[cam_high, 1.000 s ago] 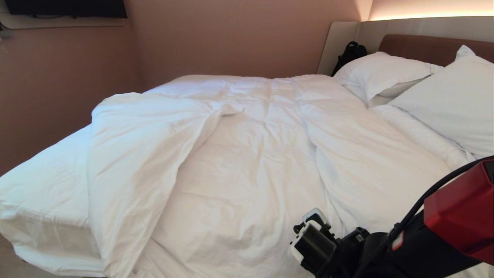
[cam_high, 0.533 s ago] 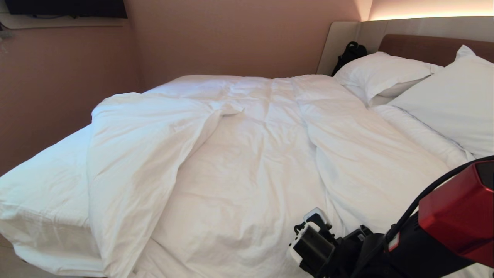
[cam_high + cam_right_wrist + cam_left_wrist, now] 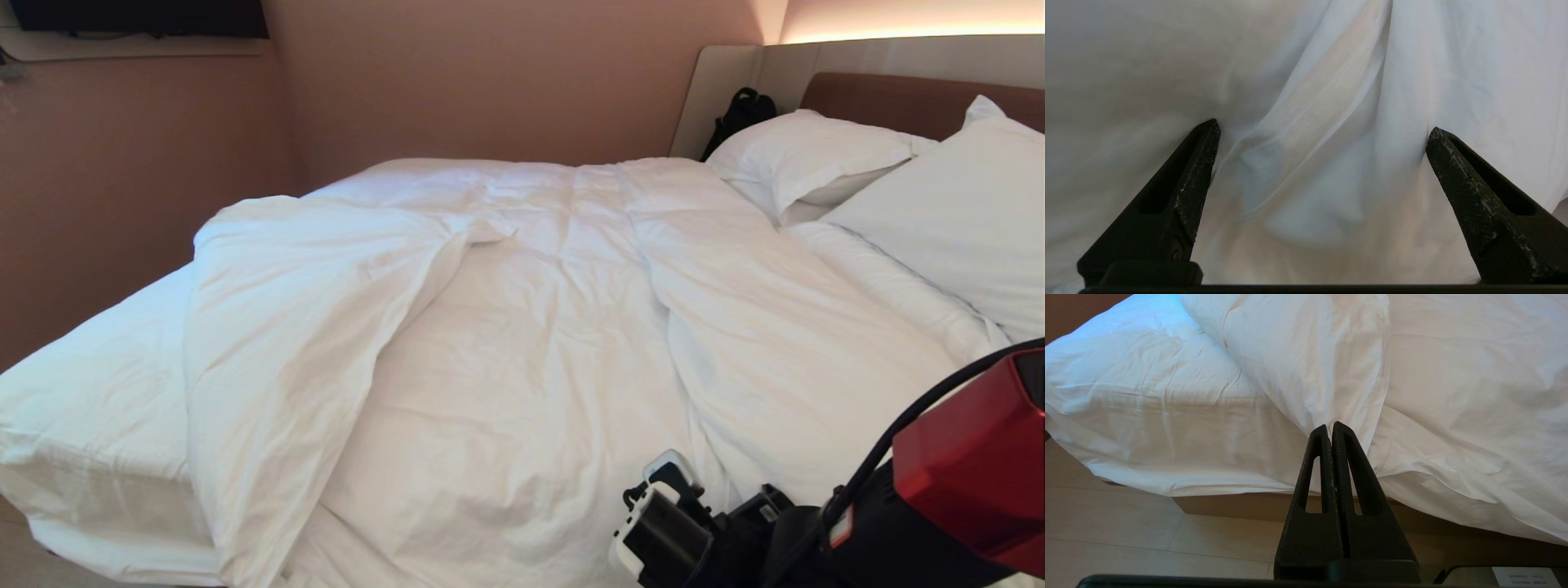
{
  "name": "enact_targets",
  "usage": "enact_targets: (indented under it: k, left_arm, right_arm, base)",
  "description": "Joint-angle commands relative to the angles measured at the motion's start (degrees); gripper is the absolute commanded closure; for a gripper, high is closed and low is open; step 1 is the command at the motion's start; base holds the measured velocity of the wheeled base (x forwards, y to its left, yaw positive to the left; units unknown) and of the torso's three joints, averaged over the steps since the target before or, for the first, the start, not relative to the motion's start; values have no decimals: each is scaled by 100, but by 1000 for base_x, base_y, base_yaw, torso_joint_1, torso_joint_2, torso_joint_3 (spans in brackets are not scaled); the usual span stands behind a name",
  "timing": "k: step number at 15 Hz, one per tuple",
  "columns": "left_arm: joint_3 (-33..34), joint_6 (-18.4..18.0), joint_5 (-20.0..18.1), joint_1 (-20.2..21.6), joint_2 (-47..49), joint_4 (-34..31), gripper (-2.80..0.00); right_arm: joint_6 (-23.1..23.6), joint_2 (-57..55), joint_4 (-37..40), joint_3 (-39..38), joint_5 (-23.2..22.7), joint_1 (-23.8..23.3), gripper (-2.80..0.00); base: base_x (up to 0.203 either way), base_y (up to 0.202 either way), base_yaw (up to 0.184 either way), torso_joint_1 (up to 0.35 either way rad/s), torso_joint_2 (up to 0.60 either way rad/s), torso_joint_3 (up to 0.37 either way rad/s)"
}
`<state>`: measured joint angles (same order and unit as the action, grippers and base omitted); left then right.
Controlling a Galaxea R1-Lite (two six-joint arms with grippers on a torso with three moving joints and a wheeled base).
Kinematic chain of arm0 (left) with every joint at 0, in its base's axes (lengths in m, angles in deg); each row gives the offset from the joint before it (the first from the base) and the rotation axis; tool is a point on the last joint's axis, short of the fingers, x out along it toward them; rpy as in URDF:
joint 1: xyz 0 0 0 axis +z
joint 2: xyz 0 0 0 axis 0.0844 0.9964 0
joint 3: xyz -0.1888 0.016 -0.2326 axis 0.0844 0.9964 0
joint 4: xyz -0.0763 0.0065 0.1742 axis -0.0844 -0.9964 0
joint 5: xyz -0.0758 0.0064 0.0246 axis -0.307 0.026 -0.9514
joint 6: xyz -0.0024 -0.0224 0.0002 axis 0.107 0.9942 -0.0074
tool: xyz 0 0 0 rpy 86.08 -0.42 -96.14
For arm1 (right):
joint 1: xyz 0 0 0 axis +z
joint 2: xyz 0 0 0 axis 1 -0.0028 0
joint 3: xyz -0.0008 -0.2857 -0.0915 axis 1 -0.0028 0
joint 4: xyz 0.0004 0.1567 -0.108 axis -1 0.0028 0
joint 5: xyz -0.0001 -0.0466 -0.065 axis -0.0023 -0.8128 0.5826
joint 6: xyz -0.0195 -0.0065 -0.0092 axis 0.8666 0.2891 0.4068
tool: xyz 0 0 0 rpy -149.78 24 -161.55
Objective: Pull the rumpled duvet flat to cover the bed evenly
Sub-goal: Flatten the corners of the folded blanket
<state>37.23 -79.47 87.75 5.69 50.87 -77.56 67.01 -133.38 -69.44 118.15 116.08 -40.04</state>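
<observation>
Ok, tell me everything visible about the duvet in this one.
The duvet is thick, puffy, white and softly creased, lying rumpled across the bed. Its foot end is folded back on itself, leaving the sheet bare at that corner, and a long ridge runs across it. Its top edge meets the pillows. The right hand stands wide open with its fingertips at a fold.

Two white pillows (image 3: 890, 175) lean by the headboard, a black bag (image 3: 739, 114) tucked beside them, pink wall (image 3: 490, 82) behind, pale floor (image 3: 1126, 535) below.
</observation>
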Motion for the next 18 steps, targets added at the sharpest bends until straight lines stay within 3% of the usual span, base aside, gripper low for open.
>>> enact_targets:
  k: [1, 4, 9, 11, 13, 18]
  left_arm:
    - [-1, -2, 0, 3, 6, -2, 0]
    - [-1, -2, 0, 3, 6, -2, 0]
    - [-1, -2, 0, 3, 6, -2, 0]
    - [-1, -2, 0, 3, 6, -2, 0]
    - [-1, -2, 0, 3, 3, 1, 0]
    - [-1, -2, 0, 3, 6, -2, 0]
  right_arm:
    - [-188, 57, 29, -242, 42, 89, -280]
    - [-448, 1, 31, -554, 37, 163, -280]
    - [-1396, -681, -148, -825, -61, 686, -280]
    - [-1507, -722, -236, -761, -102, 874, -280]
    - [-1507, -652, -606, -720, -118, 872, -280]
    - [-1509, -539, -704, -766, -135, 884, -280]
  base:
    - [0, 0, 0, 0, 0, 0]
    - [0, 0, 0, 0, 0, 0]
    - [0, 0, 0, 0, 0, 0]
    - [0, 0, 0, 0, 0, 0]
    - [0, 0, 0, 0, 0, 0]
    - [0, 0, 0, 0, 0, 0]
